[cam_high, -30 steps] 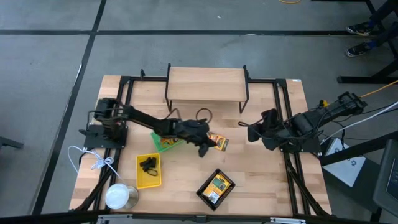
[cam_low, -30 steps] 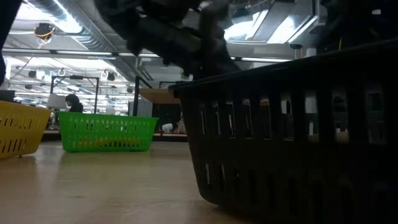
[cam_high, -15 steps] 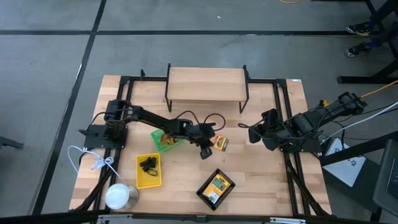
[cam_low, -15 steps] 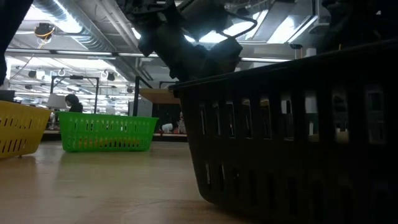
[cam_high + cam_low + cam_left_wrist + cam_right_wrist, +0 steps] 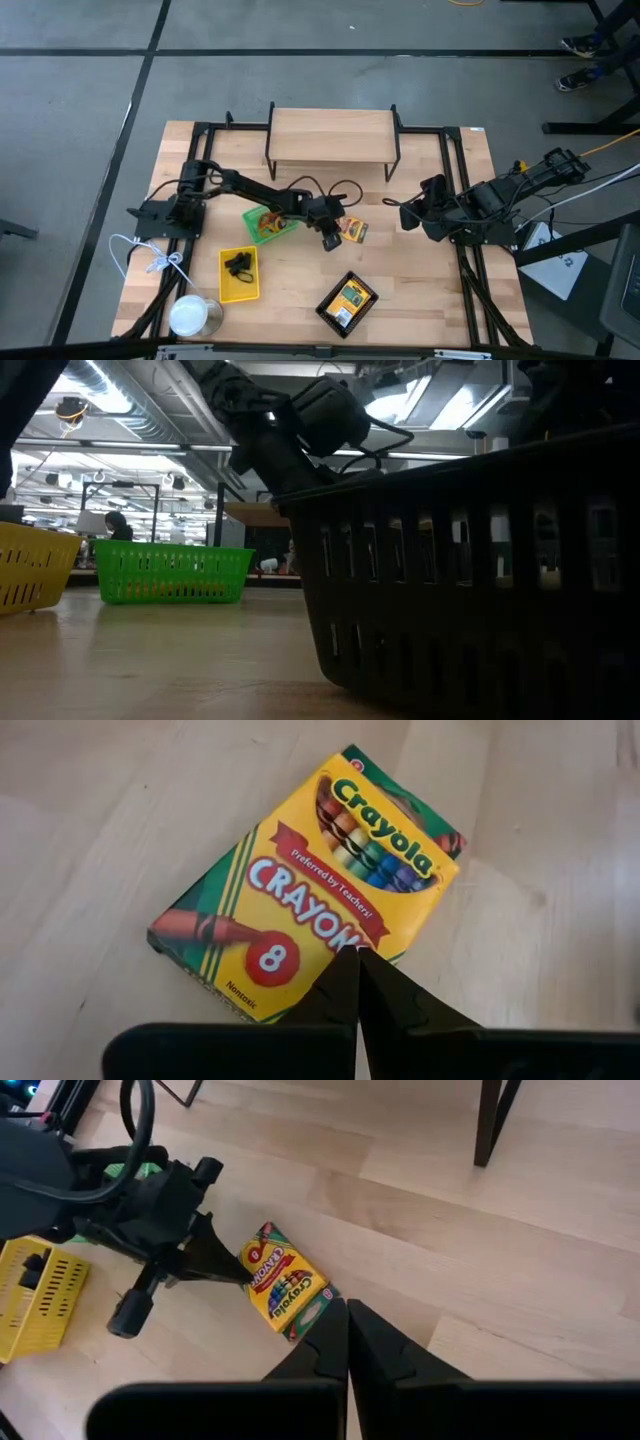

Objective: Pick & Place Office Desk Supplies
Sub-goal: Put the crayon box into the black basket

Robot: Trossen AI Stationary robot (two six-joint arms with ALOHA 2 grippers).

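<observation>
Seen from its own wrist, the left tool point(image 5: 357, 982), fingers pressed together, hovers just beside the crayon box point(image 5: 310, 885) lying flat on the counter point(image 5: 420, 285). The high view adds the green tray point(image 5: 262, 226) behind it; the right tool point(image 5: 347, 1330), fingers together too, waits farther off.

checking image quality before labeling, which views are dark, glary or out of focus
Low view: black mesh tray looms dark and soft up close, ceiling lights glare behind. Left wrist view: crayon box sharp and evenly lit, left gripper fingers a black silhouette. Right wrist view: right gripper likewise silhouetted. High view: even light, little shadow.
</observation>
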